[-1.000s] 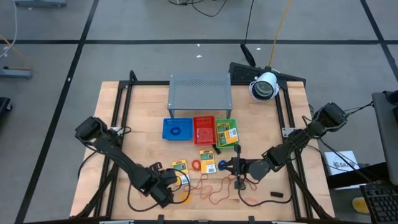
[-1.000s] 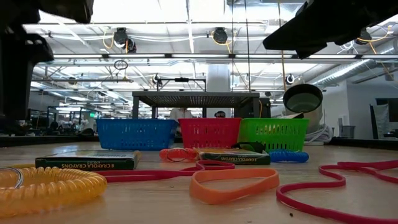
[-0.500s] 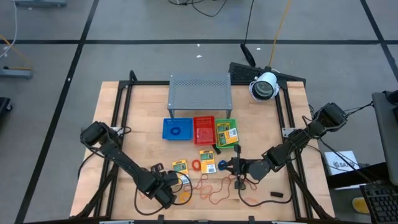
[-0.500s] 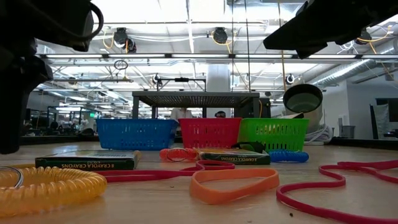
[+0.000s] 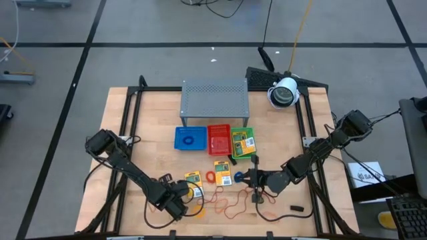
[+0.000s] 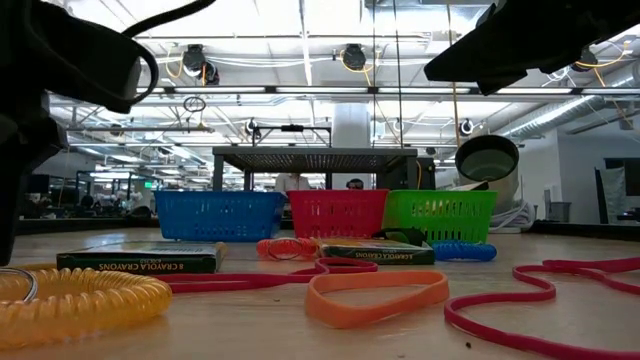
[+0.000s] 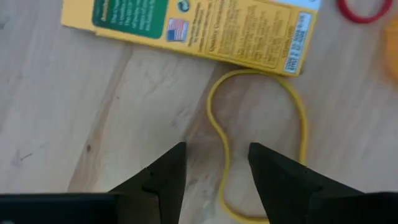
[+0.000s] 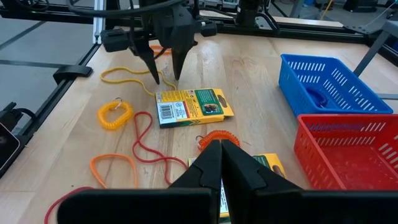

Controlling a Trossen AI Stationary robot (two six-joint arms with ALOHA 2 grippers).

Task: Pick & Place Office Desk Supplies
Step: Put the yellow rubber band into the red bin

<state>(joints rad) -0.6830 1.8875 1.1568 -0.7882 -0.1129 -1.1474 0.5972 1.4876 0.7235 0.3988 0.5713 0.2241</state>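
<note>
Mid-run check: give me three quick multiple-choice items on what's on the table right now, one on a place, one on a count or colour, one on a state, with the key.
1. Where is the yellow rubber band that the left gripper hangs over?
A. in the blue tray
B. on the bare wood beside a crayon packet
C. on the grey shelf

2. How many small plastic trays stand in a row in front of the grey shelf?
A. two
B. three
C. five

3. How do the right gripper's jaws stand?
A. shut, holding nothing
B. wide open
C. shut on a crayon packet

Key: 1 B, the left wrist view shows the band lying on the wood next to the crayon packet. 2 B, the high view shows the blue tray, red tray and green tray. 3 A, the right wrist view shows the jaws pressed together with nothing between them.
</note>
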